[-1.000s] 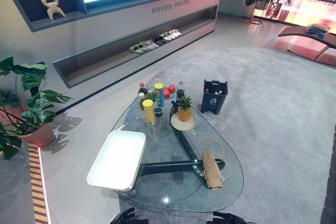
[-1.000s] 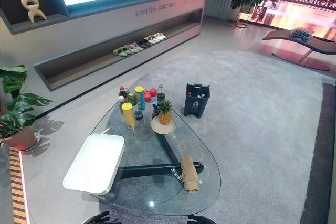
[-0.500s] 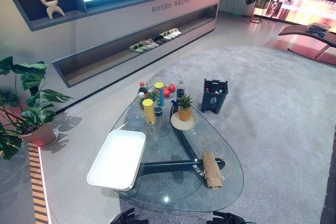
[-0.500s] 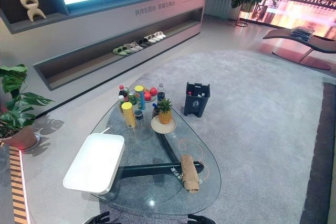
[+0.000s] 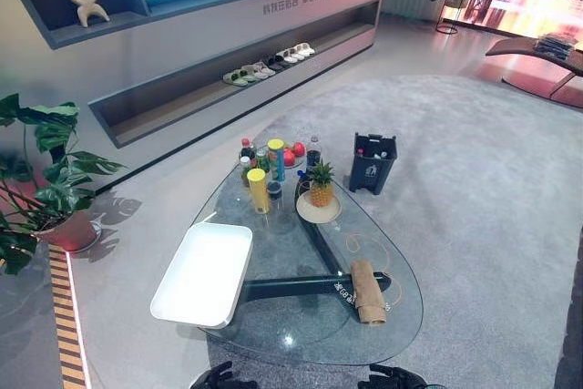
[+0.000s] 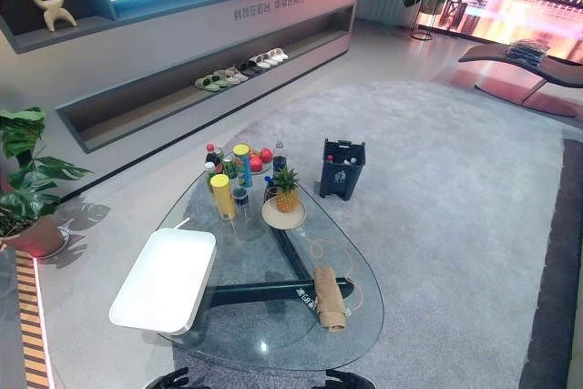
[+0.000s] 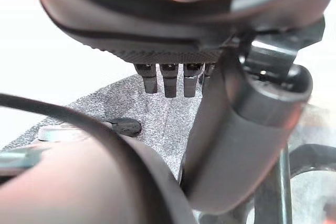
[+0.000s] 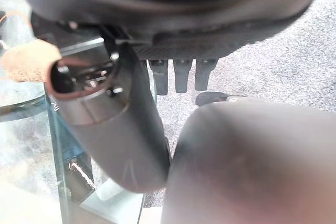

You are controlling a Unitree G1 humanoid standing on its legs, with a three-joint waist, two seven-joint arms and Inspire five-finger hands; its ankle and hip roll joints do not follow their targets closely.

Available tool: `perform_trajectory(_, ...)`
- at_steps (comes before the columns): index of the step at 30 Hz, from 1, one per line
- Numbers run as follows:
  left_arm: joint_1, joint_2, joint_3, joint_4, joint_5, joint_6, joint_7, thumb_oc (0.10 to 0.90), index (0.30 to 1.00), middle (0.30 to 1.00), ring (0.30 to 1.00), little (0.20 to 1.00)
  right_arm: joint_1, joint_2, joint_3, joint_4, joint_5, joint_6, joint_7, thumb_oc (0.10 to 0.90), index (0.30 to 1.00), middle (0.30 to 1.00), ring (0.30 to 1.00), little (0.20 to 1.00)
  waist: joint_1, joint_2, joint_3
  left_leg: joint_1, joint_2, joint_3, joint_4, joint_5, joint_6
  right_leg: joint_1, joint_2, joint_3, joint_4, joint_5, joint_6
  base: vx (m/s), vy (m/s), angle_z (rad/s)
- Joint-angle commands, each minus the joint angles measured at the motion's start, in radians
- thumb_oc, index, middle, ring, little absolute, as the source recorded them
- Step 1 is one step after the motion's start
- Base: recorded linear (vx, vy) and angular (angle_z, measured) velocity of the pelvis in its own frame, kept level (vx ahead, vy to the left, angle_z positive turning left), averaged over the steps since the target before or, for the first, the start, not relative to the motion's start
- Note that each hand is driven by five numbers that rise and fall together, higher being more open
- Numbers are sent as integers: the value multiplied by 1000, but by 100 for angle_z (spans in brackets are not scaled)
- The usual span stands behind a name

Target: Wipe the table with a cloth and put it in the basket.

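Observation:
A tan cloth [image 5: 368, 292] lies rolled up on the near right part of the glass table [image 5: 291, 334], also seen in the right wrist view [image 8: 26, 61]. A white rectangular basket [image 5: 204, 274] sits on the table's left edge, with nothing in it. My left hand [image 5: 219, 377] and right hand [image 5: 392, 376] hang low at the near edge of the table, apart from the cloth. Each wrist view shows straight fingers [image 7: 168, 80] [image 8: 181, 77] holding nothing.
Bottles and cans [image 5: 260, 179], red fruit [image 5: 293, 156] and a pineapple on a plate [image 5: 320, 190] crowd the table's far end. A dark bin [image 5: 372, 163] stands on the carpet beyond. A potted plant [image 5: 50, 179] is at the left, a low shelf with slippers [image 5: 264, 70] behind.
The whole picture has shifted slightly, so the camera moved. The cloth, the basket and both hands stay where they were.

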Motion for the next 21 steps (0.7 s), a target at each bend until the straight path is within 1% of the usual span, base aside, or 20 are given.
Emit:
perform_trajectory(1, -71, -36, -20, 26, 33, -30, 29, 800, 900, 900, 900, 900, -20, -22, 43, 52, -60, -65, -49, 800, 900, 900, 900, 900, 12, -16, 21, 2, -31, -20, 6, -67, 21, -1, -49, -46, 11, -5, 59, 78, -9, 0)
perform_trajectory(4, -61, -38, -19, 20, 52, -28, 42, 800, 900, 900, 900, 900, -23, -26, 46, 30, -83, -119, -78, 800, 900, 900, 900, 900, 16, -22, 18, -6, -33, -21, 15, -67, 20, -7, -51, -44, 11, 0, 63, 78, -15, 0)
perform_trajectory(7, -64, -32, -26, 10, 54, -20, 48, 800, 900, 900, 900, 900, -36, -36, 53, -6, -87, -149, -105, 800, 900, 900, 900, 900, 18, -27, 25, -25, -33, -15, 38, -73, 20, -21, -54, -43, 20, 2, 64, 14, -19, 0)
perform_trajectory(9, -69, -18, -36, -6, 46, -12, 46, 800, 900, 900, 900, 900, -51, -53, 61, -61, -60, -169, -130, 800, 900, 900, 900, 900, 22, -32, 36, -51, -36, -12, 64, -77, 23, -41, -56, -42, 31, 2, 63, -19, -46, -1)
perform_trajectory(10, -73, -8, -43, -13, 32, -13, 41, 800, 900, 900, 900, 900, -66, -63, 61, -95, -47, -206, -153, 800, 900, 900, 900, 900, 26, -33, 46, -67, -39, -16, 72, -77, 28, -56, -53, -39, 36, 4, 61, -21, -36, -2)
perform_trajectory(12, -79, -8, -48, -17, 26, -7, 41, 800, 900, 900, 900, 900, -77, -64, 64, -119, -34, -235, -192, 800, 900, 900, 900, 900, 27, -29, 53, -79, -43, -19, 71, -74, 33, -71, -50, -37, 38, 7, 61, 0, 0, 0)
perform_trajectory(13, -80, -8, -55, -23, 19, -3, 44, 800, 900, 900, 900, 900, -78, -64, 68, -156, -30, -231, -219, 800, 900, 900, 900, 900, 25, -26, 60, -81, -45, -22, 67, -72, 37, -76, -50, -35, 39, 8, 60, 0, 0, 0)
perform_trajectory(15, -73, -7, -72, -54, -4, 6, 61, 800, 900, 900, 900, 900, -73, -67, 83, -291, -30, -189, -302, 800, 900, 900, 900, 900, 17, -22, 82, -95, -46, -23, 70, -71, 41, -94, -50, -33, 47, 7, 59, -18, -12, 0)
perform_trajectory(17, -71, -6, -84, -82, -23, 9, 75, 800, 900, 900, 900, 900, -75, -78, 104, -403, -74, -153, -390, 800, 900, 900, 900, 900, 12, -22, 108, -115, -46, -24, 79, -69, 42, -118, -49, -30, 62, 6, 58, -75, -29, 0)
perform_trajectory(18, -70, -5, -88, -90, -29, 8, 80, 800, 900, 900, 900, 900, -76, -83, 111, -439, -89, -141, -425, 800, 900, 900, 900, 900, 10, -22, 118, -123, -47, -25, 83, -68, 43, -126, -48, -29, 67, 7, 57, -112, -28, 1)
perform_trajectory(20, -73, -5, -103, -115, -55, -6, 104, 800, 900, 900, 900, 900, -86, -106, 126, -560, -119, -100, -517, 800, 900, 900, 900, 900, 1, -21, 159, -157, -50, -27, 100, -66, 45, -163, -46, -24, 87, 7, 54, -133, -18, 4)
perform_trajectory(21, -76, -4, -106, -121, -66, -12, 111, 800, 900, 900, 900, 900, -91, -113, 129, -599, -125, -89, -541, 800, 900, 900, 900, 900, -3, -21, 172, -169, -51, -26, 105, -66, 46, -177, -45, -21, 93, 8, 52, -101, -3, 4)
